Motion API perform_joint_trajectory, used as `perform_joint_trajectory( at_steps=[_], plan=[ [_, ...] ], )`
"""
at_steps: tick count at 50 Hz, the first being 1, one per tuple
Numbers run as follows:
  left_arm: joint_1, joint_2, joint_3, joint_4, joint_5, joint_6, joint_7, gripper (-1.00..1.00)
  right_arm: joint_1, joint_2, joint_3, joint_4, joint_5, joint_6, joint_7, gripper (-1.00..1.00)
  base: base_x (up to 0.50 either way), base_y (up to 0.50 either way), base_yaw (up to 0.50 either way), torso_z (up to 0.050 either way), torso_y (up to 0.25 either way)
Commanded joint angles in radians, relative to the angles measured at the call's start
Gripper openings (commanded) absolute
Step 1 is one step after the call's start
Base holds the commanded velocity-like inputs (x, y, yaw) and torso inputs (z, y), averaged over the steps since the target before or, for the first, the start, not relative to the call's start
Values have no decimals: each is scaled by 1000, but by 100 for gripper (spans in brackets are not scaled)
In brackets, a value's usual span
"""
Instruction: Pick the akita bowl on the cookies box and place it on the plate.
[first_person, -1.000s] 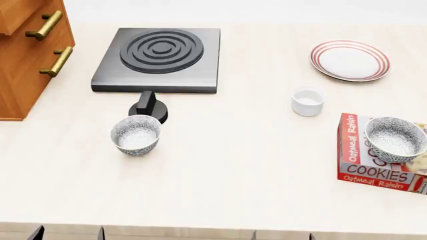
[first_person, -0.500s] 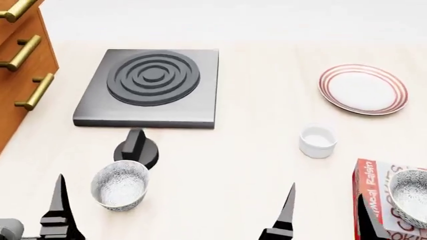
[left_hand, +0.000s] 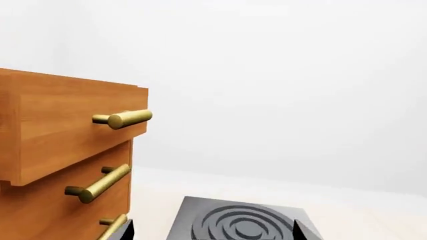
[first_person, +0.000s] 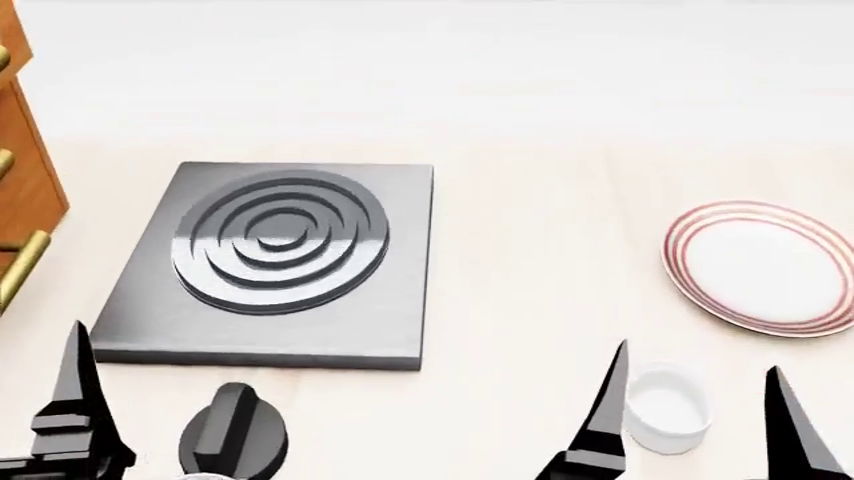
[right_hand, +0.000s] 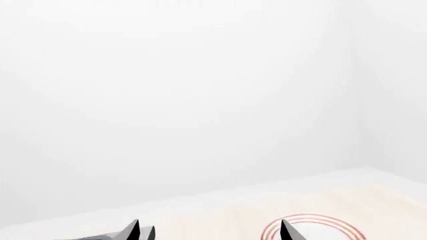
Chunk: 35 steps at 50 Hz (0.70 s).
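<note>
Approach step: right gripper (first_person: 694, 425) jaws spread and empty at lower right; left gripper's gap open. Akita bowl and cookies box out of frame; plate (first_person: 763, 268) right. Next, find the bowl

Akita bowl and cookies box: not in any view. Plate (first_person: 761, 267) clipped at right edge of head view; only its far rim shows in right wrist view. Drawer cabinet (first_person: 24, 190) cut off at left. Left gripper (first_person: 80, 400): both fingertips visible. Knob (first_person: 235, 437) clipped at bottom.
</note>
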<state>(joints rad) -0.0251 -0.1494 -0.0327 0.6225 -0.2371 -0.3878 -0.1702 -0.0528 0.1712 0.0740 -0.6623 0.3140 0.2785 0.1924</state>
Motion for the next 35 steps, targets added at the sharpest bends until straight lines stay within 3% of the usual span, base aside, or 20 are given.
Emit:
perform_joint_trajectory(
  at_steps=[1,8,9,35],
  plan=[
    [6,-5,-1,6,-13,7,-13,100,-8,11,-2,-9,0,-19,6,100,500,0,0,0,0],
    [15,-9,1,-5,-17,27,-14,100,-16,10,-6,-1,-4,-48,6,100,500,0,0,0,2],
    [19,-13,-38,39,-48,31,-18,100,-32,18,58,-67,-15,-91,33,100,-246,-500,0,0,0],
    [19,-36,-14,47,-62,29,-33,100,-33,40,55,-73,-2,-95,51,100,-254,-500,0,0,0]
  ],
)
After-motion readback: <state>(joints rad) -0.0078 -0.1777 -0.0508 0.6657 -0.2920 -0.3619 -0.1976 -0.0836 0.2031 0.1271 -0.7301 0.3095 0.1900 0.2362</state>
